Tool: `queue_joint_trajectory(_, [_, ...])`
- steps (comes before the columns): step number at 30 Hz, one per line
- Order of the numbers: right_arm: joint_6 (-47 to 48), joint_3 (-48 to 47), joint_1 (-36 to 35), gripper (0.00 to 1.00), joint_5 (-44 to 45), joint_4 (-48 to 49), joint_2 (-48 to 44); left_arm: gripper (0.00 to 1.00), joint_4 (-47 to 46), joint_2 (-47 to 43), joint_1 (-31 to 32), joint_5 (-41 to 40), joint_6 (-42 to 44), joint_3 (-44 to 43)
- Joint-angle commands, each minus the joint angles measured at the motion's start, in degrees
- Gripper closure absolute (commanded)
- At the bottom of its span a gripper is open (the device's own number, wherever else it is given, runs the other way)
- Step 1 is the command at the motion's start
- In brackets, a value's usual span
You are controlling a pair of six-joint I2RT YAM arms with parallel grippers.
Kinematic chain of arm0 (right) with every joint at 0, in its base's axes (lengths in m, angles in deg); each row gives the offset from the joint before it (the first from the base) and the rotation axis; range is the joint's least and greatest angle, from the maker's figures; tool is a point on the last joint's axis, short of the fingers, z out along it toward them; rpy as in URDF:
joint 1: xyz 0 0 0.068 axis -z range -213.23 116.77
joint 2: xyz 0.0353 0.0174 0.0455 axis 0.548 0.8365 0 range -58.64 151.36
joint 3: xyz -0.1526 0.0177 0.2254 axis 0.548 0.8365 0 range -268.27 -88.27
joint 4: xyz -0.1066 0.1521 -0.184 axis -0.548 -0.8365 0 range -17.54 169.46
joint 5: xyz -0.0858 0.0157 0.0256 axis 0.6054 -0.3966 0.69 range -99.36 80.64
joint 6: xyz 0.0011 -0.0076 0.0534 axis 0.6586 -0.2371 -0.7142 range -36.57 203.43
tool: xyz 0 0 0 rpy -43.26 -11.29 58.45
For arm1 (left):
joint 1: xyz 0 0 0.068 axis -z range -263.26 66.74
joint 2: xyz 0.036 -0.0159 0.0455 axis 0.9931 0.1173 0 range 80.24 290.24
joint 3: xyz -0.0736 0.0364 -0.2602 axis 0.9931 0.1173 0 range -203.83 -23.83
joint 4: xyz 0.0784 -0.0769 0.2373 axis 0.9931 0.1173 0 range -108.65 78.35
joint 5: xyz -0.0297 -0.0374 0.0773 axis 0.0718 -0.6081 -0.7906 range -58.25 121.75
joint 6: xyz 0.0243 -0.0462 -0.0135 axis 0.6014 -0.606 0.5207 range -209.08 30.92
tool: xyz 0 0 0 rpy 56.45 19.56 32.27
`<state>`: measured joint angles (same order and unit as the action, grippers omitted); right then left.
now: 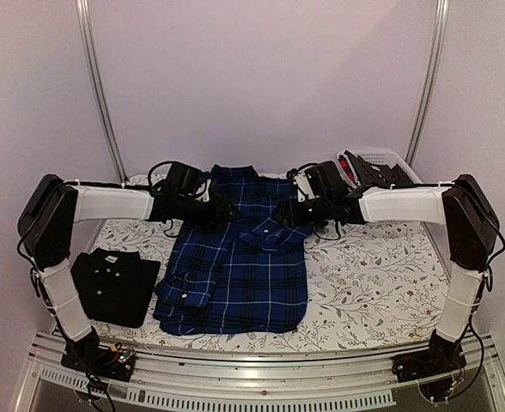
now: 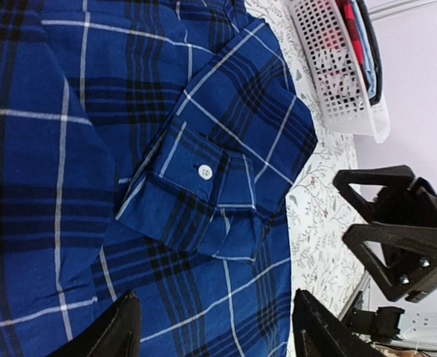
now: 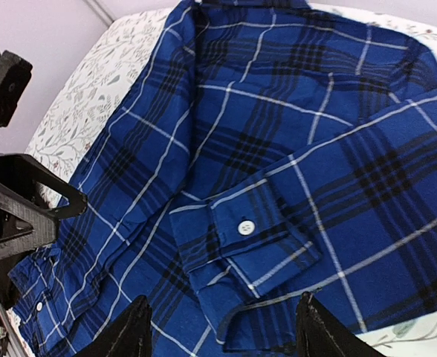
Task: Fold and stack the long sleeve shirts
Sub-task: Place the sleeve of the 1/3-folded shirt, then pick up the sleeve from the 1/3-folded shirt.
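Black shirt (image 1: 115,283) is folded and sits front left on the worktop (image 1: 381,275). Blue plaid shirt (image 1: 235,266) lies flat mid-worktop with its sleeves laid in over the body; body not yet folded, nothing stacked. Left hand (image 2: 218,335) and right hand (image 3: 222,335) hover over it, fingers apart, gripping nothing. Basket (image 1: 390,159) at back right possibly holds more clothes, hard to tell.

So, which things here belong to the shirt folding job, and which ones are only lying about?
For the job:
blue plaid shirt, spread out, both sleeves folded in
black shirt, already folded

Lying about:
white basket
floral table cover
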<state>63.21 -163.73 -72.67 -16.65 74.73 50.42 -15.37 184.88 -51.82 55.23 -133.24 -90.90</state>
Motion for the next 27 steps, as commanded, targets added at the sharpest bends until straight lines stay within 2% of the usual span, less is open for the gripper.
queue_joint_trajectory(1, [-3.35, 5.5, 1.73, 0.35, 5.1, -0.54, -6.95, 0.31, 6.77, 5.35, 4.52, -11.05, 3.52, -9.39])
queue_joint_trajectory(11, [-4.67, 16.37, 5.9, 0.34, 5.04, 0.73, -18.43, 0.3, 25.78, 24.77, 14.34, -32.07, 10.32, -36.93])
queue_joint_trajectory(17, [-4.45, 19.57, 6.39, 0.33, 4.23, 1.57, -21.73, 0.28, 35.1, 35.24, 17.17, -37.08, 15.9, -54.1])
queue_joint_trajectory(21, [-4.8, 21.55, 6.48, 0.33, 4.05, 2.26, -22.97, 0.28, 38.13, 38.67, 17.84, -37.13, 17.73, -58.51])
queue_joint_trajectory(27, [-5.55, 22.57, 6.57, 0.32, 4.47, 2.56, -24.09, 0.28, 39.79, 41.01, 18.66, -38.75, 19.95, -60.21])
